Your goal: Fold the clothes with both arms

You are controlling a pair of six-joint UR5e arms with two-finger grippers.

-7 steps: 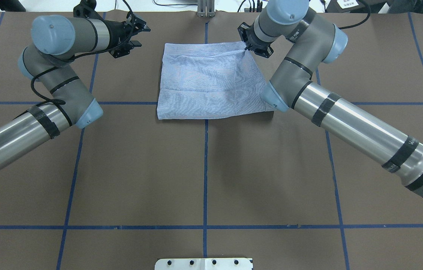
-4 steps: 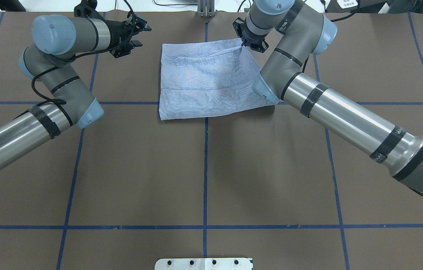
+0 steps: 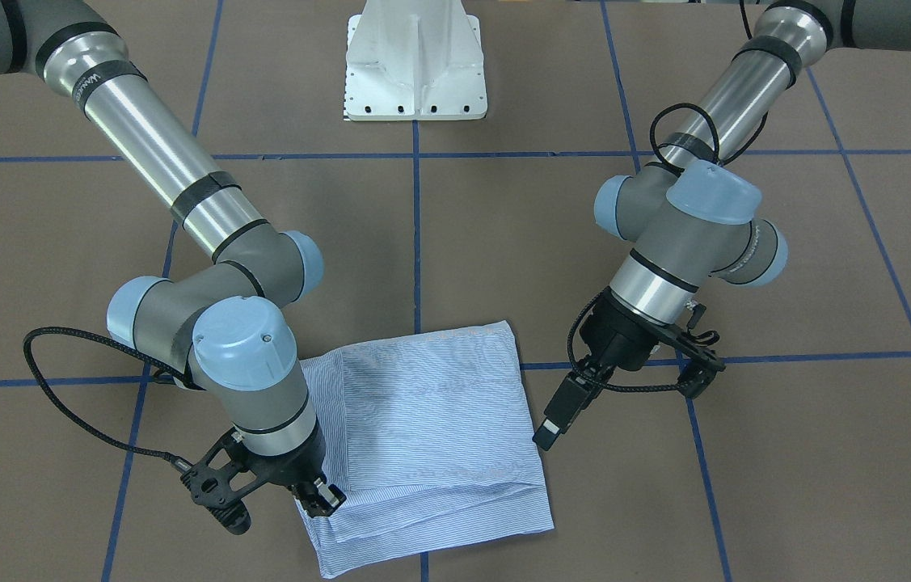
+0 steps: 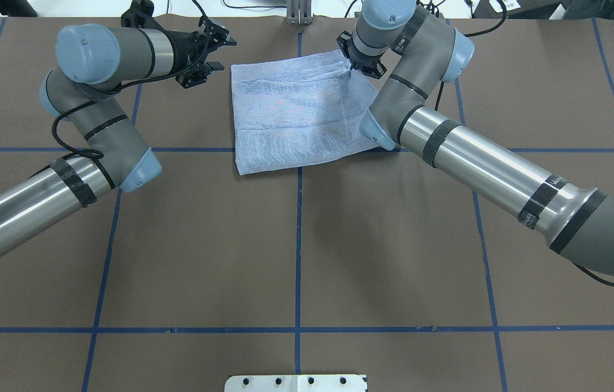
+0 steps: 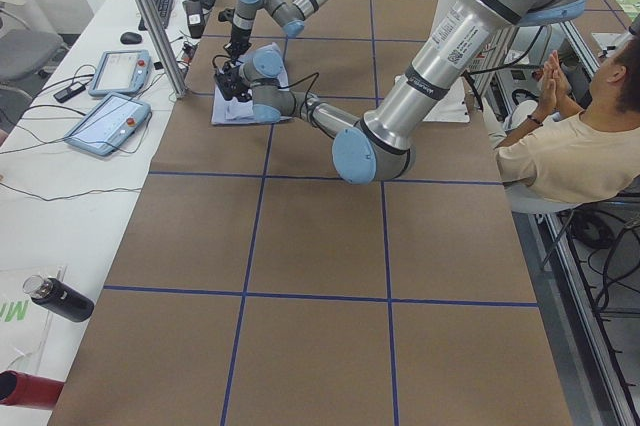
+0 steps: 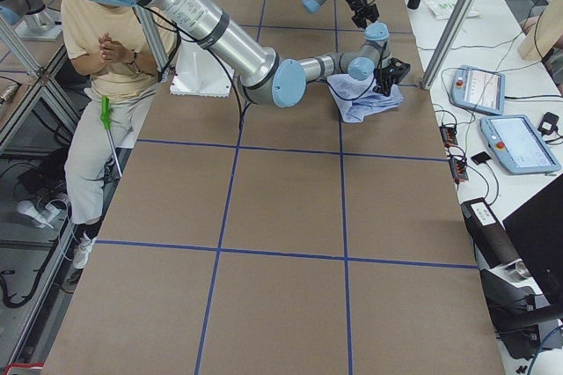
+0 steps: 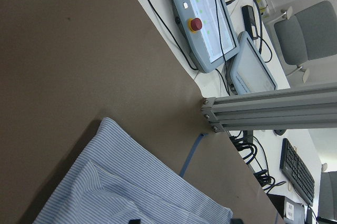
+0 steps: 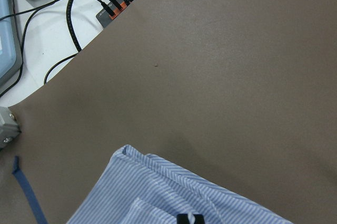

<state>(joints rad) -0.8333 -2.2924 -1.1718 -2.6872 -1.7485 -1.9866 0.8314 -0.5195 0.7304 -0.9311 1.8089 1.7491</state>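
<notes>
The light blue striped shirt [image 4: 296, 109] lies folded into a rough square at the table's far middle, slightly askew. It also shows in the front view [image 3: 431, 420]. My right gripper [image 4: 351, 63] is shut on the shirt's far right corner; in the front view [image 3: 322, 499] it pinches the edge, and its wrist view shows closed tips on the cloth [image 8: 174, 192]. My left gripper [image 4: 220, 53] is open and empty, just left of the shirt's far left corner, apart from it. Its wrist view looks down on that corner [image 7: 131, 182].
An aluminium post [image 4: 298, 13] stands at the table's far edge behind the shirt. Teach pendants [image 7: 202, 19] and cables lie on the bench beyond. The white pedestal [image 3: 415, 61] is at the robot's side. A seated person [image 5: 570, 136] shows in the side views.
My right gripper has moved left and farther away with the shirt's corner, turning the shirt a little. My left gripper has moved right, closer to the shirt's far left corner.
</notes>
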